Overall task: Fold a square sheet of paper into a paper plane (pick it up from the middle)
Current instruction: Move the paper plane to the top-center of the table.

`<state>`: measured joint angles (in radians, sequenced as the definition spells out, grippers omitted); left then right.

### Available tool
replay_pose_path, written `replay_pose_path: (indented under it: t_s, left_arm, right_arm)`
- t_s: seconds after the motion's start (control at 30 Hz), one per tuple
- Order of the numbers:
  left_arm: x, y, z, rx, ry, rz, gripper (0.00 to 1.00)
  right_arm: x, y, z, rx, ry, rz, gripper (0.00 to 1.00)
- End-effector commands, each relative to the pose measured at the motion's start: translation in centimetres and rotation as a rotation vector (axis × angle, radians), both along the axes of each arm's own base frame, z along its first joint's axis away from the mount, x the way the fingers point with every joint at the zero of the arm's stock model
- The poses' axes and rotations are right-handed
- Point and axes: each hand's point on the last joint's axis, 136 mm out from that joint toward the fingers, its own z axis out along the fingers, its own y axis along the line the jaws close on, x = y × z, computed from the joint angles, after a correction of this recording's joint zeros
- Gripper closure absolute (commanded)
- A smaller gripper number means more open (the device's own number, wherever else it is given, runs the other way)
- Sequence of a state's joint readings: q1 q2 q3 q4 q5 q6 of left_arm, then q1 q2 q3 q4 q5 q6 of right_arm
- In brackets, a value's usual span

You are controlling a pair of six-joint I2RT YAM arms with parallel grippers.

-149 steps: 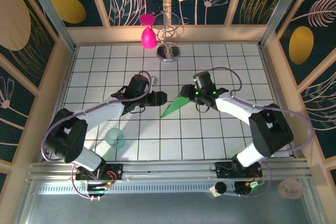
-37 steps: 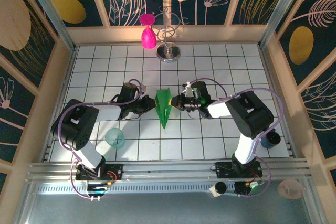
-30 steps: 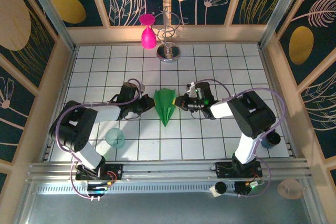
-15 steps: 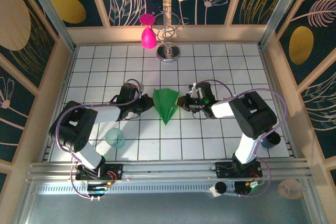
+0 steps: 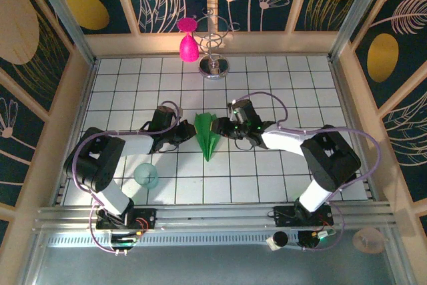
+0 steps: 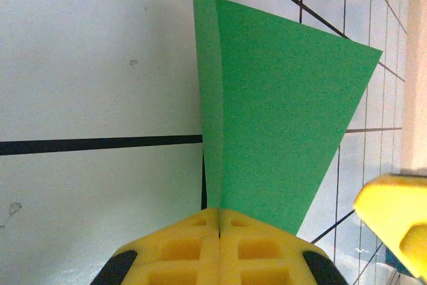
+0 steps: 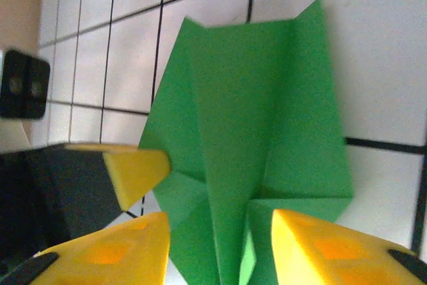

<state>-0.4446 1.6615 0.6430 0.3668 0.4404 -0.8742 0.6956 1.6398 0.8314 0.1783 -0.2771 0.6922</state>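
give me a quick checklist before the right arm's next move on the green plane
1. Left gripper shut on the paper plane: ok, its pads meet on the fold.
2. Right gripper open: ok, the jaws stand apart on either side of the plane.
3. Right fingers clear of the paper: cannot tell.
4. Plane on the table, nose toward the arm bases: ok.
5. Teal cup apart from the plane: ok.
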Motion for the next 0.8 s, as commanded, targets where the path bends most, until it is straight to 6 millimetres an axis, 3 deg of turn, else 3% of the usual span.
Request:
replay_pose_path:
  t_s: [0.0,0.37,0.77]
  left_arm:
    - [-0.2,-0.2,-0.3,-0.011,0.005,-0.008,1.00]
    - [-0.3,-0.4,0.0,-0.019,0.001,-0.017,1.00]
    - [-0.3,-0.6,0.2,-0.030,0.002,-0.025,1.00]
  right_arm:
    - [-0.7,-0.1,-1.9,-0.091,0.030,-0.007,0.50]
    - [-2.2,3.7,-2.4,-0.088,0.039,0.113,0.44]
    - [-2.1,3.8,-4.3,-0.215,0.050,0.093,0.41]
